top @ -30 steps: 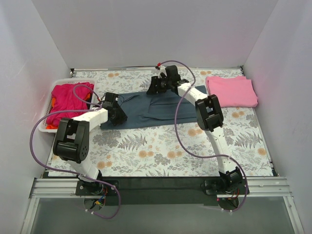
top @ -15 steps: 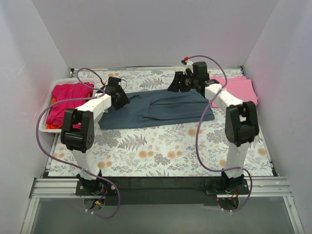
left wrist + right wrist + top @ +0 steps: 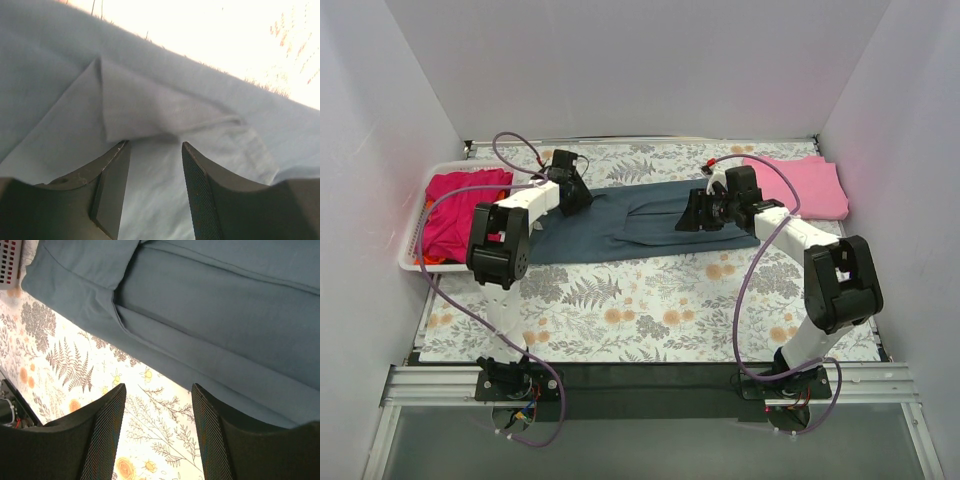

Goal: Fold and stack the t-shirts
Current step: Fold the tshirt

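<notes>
A dark slate blue-grey t-shirt [image 3: 630, 225] lies spread across the middle of the table, folded into a long band. My left gripper [image 3: 576, 196] sits low over its far left corner, open, and a raised fold of the grey cloth [image 3: 150, 107] lies just beyond its tips [image 3: 152, 147]. My right gripper [image 3: 691, 220] hovers open over the shirt's right part. In the right wrist view its jaws [image 3: 157, 390] frame the shirt's near edge [image 3: 210, 330] and bare tablecloth. A folded light pink t-shirt [image 3: 795, 186] rests at the back right. Magenta and orange-red t-shirts [image 3: 460, 205] fill the basket.
The white slotted basket [image 3: 412, 256] stands against the left wall. The floral tablecloth [image 3: 650, 310] covers the table, with white walls close on three sides. Purple cables loop above both arms.
My left gripper has swung from the shirt's near left side to its far left corner and opened a little. The right gripper has moved from the far edge to above the shirt's right part.
</notes>
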`<action>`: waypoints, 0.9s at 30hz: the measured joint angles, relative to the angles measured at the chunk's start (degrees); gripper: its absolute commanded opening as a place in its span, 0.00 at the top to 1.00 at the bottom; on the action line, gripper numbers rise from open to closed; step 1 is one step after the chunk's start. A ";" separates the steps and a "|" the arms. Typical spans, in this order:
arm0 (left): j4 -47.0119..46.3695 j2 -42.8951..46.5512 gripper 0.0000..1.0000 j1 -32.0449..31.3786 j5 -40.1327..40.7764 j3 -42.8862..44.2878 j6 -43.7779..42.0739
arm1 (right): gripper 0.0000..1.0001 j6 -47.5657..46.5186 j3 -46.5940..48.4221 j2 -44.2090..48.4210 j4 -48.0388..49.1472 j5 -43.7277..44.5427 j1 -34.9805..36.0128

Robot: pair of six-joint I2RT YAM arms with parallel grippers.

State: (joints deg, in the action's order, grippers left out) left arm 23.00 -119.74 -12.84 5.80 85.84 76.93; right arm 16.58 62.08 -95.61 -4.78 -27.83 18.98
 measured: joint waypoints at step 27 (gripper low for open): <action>-6.56 -4.42 0.42 -0.98 3.85 6.49 -6.45 | 0.50 -3.43 -3.30 2.36 -2.84 2.19 0.00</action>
State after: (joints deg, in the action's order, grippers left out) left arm 16.45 -124.16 -13.82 9.65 92.33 70.48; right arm 13.15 58.78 -93.25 -7.62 -25.65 18.98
